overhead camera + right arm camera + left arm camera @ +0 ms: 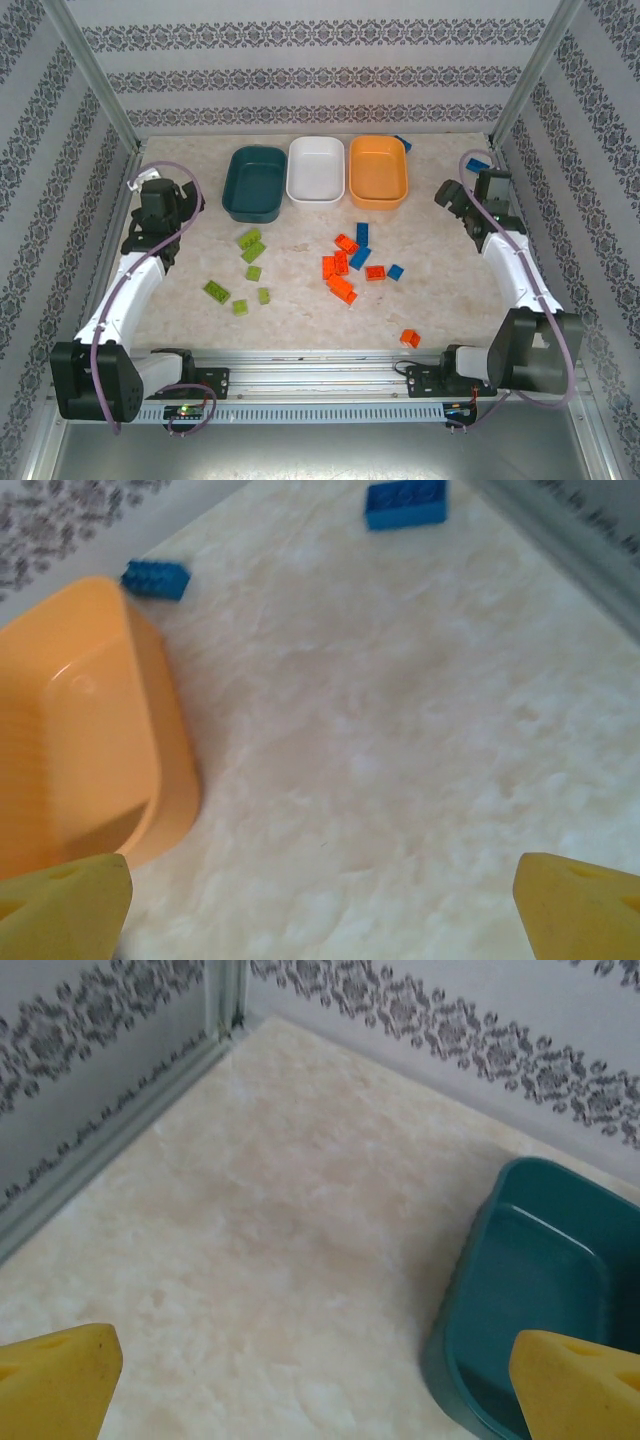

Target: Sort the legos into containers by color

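Currently, left gripper [320,1385] gapes empty, teal bin [452,1305] beside its right finger; right gripper [320,905] gapes empty, orange bin [180,765] beside its left finger.

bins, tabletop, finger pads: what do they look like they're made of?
Orange bin and teal bin: moulded plastic, semi-gloss, with soft highlights and rounded corners. Tabletop: cream marble pattern, fairly matte, probably laminate, though stone can't be ruled out. Finger pads: yellow and dull, possibly foam or soft rubber; unsure.
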`<state>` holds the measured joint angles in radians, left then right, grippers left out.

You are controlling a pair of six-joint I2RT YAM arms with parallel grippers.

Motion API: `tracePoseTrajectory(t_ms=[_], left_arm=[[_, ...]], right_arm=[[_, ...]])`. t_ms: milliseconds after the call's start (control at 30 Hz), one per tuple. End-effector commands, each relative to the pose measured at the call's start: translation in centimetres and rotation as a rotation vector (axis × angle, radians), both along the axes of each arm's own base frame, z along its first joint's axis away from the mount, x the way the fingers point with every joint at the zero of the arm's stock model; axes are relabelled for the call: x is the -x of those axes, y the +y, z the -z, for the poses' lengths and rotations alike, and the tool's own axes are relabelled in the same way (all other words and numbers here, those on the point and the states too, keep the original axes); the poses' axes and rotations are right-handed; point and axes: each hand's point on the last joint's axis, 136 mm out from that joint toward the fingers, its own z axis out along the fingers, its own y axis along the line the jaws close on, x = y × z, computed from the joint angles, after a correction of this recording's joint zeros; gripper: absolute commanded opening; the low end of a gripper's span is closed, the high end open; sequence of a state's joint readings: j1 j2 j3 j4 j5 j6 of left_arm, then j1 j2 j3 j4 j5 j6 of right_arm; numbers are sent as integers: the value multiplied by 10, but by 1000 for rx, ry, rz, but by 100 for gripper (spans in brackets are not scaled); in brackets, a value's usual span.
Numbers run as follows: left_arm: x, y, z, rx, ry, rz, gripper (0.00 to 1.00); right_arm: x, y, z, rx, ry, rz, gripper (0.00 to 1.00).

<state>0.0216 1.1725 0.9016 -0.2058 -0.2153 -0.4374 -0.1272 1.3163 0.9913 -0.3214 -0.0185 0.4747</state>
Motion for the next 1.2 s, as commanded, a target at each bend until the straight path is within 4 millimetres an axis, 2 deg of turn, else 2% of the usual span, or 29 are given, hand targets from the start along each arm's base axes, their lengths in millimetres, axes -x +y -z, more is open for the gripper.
tracePoseTrajectory(t_ms=[0, 133, 300, 400, 500, 533, 633, 733, 900, 1033, 1167], left_arm=[[8, -21, 12, 147, 135, 43, 100], [-3, -46, 2, 185, 163, 124, 100], [-12, -81, 2, 241, 179, 232, 100], [-15, -100, 6, 258, 205, 287, 100], [-17, -114, 7, 274, 209, 334, 100], [-17, -118, 6, 279, 209, 344, 100], [-16, -124, 8, 299, 219, 351, 100], [-15, -128, 8, 305, 225, 359, 100], [-8, -129, 14, 296, 269, 361, 100], [-4, -129, 19, 305, 293, 359, 100], [-4, -131, 21, 312, 304, 368, 100]], right_arm=[[4, 30, 1, -167, 105, -97, 98], [-6, 47, -3, -281, 125, -132, 95], [-31, 57, -9, -396, 140, -130, 85], [-52, 52, -4, -440, 152, -74, 79], [-83, 54, 5, -548, 120, -23, 71], [-96, 55, 9, -580, 108, -18, 65], [-132, 50, 17, -622, 63, 19, 49], [-167, 45, 23, -639, 19, 44, 24], [-211, 49, 41, -699, 0, 55, 14], [-237, 49, 59, -760, -23, 76, 7], [-262, 56, 64, -787, -33, 39, 0]])
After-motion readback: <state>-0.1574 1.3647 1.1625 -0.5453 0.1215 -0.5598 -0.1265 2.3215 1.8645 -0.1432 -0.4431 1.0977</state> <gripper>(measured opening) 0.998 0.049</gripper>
